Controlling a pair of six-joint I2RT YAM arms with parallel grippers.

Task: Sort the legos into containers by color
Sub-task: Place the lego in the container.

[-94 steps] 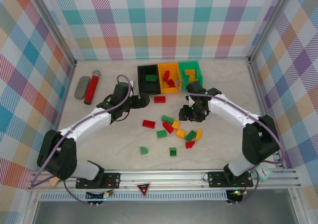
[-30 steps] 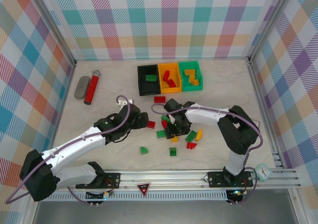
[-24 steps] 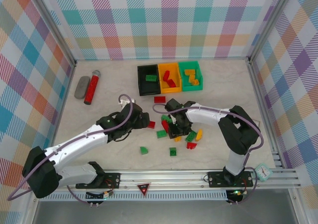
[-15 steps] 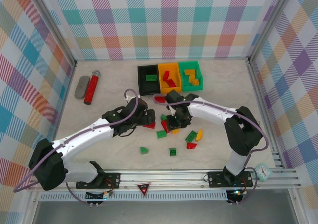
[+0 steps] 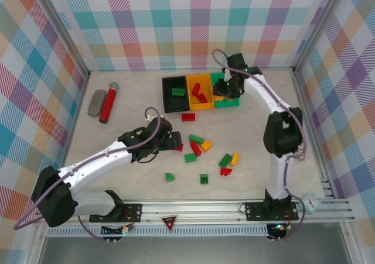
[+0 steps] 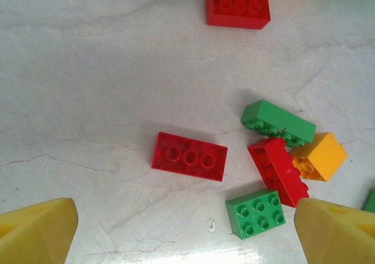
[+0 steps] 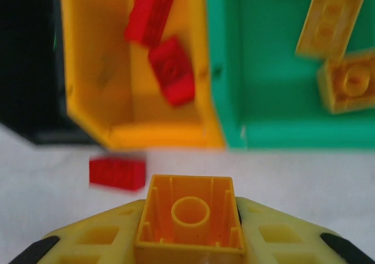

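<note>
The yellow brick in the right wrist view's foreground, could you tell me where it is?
The yellow brick is clamped in the right gripper, held where the orange bin meets the green bin.

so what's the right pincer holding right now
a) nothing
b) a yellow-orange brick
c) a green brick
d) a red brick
b: the right wrist view shows a yellow-orange brick, underside toward the camera, clamped in the right pincer just in front of the green bin.
</note>
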